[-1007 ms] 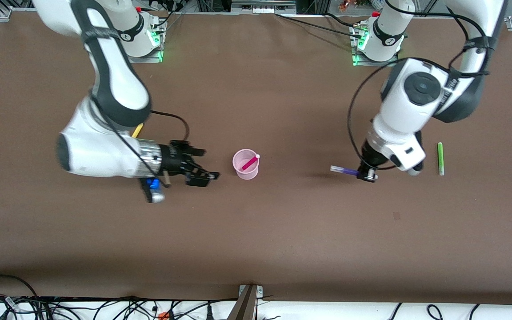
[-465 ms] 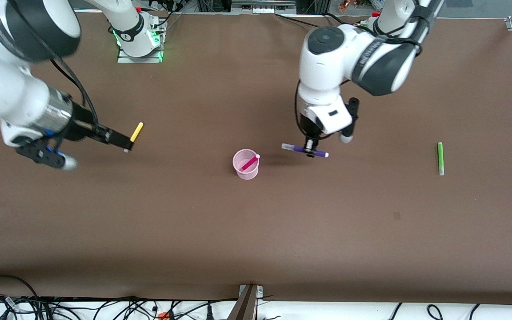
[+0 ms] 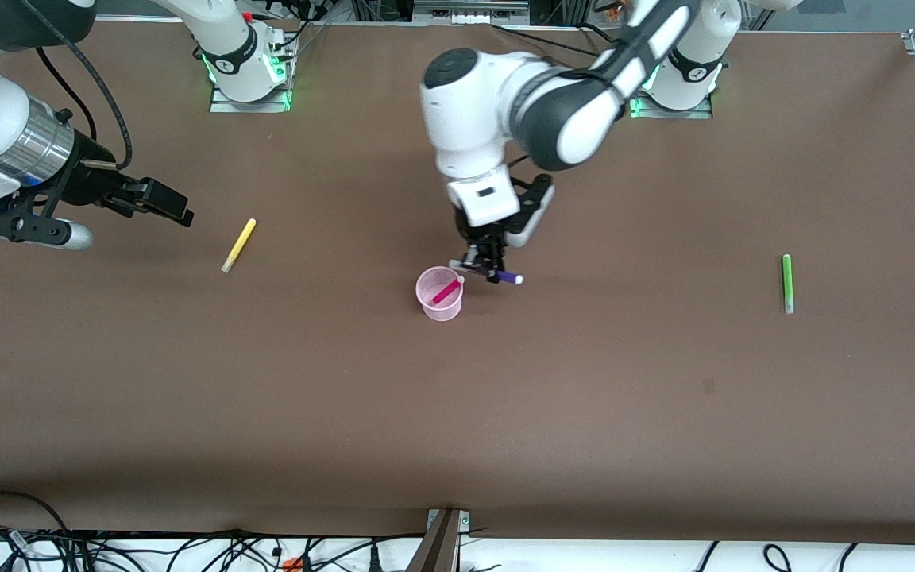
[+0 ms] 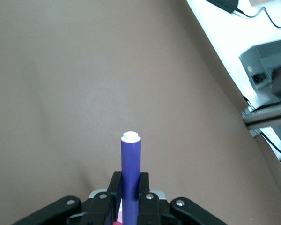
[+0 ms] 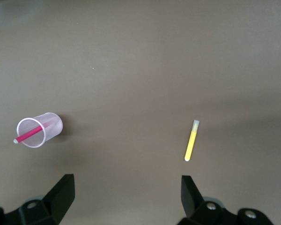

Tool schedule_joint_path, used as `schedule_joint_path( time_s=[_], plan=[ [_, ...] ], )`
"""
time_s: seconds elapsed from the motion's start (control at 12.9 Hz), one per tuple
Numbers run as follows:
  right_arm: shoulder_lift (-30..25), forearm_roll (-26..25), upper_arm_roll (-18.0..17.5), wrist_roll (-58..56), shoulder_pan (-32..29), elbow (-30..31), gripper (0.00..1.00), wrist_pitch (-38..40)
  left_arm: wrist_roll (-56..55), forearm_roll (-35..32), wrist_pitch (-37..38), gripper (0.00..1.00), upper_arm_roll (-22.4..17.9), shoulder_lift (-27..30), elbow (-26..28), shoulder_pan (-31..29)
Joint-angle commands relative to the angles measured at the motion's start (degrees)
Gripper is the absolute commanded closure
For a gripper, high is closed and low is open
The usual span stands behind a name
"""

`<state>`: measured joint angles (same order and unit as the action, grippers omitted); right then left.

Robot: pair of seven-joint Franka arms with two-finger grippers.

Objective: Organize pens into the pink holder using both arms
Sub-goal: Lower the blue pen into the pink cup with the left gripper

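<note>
The pink holder [image 3: 439, 294] stands mid-table with the magenta pen [image 3: 447, 291] leaning inside it; both show in the right wrist view, the holder [image 5: 39, 130] and the pen [image 5: 29, 133]. My left gripper [image 3: 488, 266] is shut on the purple pen [image 3: 497, 275], held level just beside the holder's rim toward the left arm's end; in the left wrist view the purple pen [image 4: 130, 168] sticks out between the fingers. My right gripper [image 3: 162, 203] is open and empty above the table near the yellow pen [image 3: 238, 245], which also shows in its wrist view [image 5: 191, 146]. The green pen [image 3: 786, 283] lies toward the left arm's end.
The brown table [image 3: 457, 413] carries nothing else. Both arm bases [image 3: 247, 67] stand along the edge farthest from the front camera. Cables and a metal post [image 3: 442, 540] run along the nearest edge.
My left arm has carried the purple pen across the table to just beside the holder. My right arm has drawn back from the holder toward its own end, past the yellow pen.
</note>
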<state>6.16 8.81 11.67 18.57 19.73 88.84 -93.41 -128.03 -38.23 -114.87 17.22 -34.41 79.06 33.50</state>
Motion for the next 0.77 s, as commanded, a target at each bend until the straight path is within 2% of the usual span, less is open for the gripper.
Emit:
schedule_joint_path(
  time_s=[0.0, 0.15, 0.23, 0.7],
  plan=[
    [-1.1, -2.2, 0.4, -1.5, 0.5, 1.3, 0.00, -0.9, -0.5, -2.5, 2.9, 1.00, -8.1, -7.9, -9.8, 9.1],
    [-1.1, -2.3, 1.5, -2.2, 0.5, 1.0, 0.00, -0.9, -0.6, -2.5, 2.8, 1.00, -17.1, -10.0, -9.9, 16.4],
    [-0.9, -2.4, 1.5, -2.6, 0.5, 0.1, 0.00, -0.8, -0.5, -2.5, 2.8, 1.00, -19.1, -11.1, -10.0, 18.0],
    [0.1, -7.3, 1.3, -2.7, 1.0, -1.4, 0.00, -0.9, -0.3, -3.8, 2.7, 1.00, -21.9, -13.9, -10.7, 21.9]
  ],
)
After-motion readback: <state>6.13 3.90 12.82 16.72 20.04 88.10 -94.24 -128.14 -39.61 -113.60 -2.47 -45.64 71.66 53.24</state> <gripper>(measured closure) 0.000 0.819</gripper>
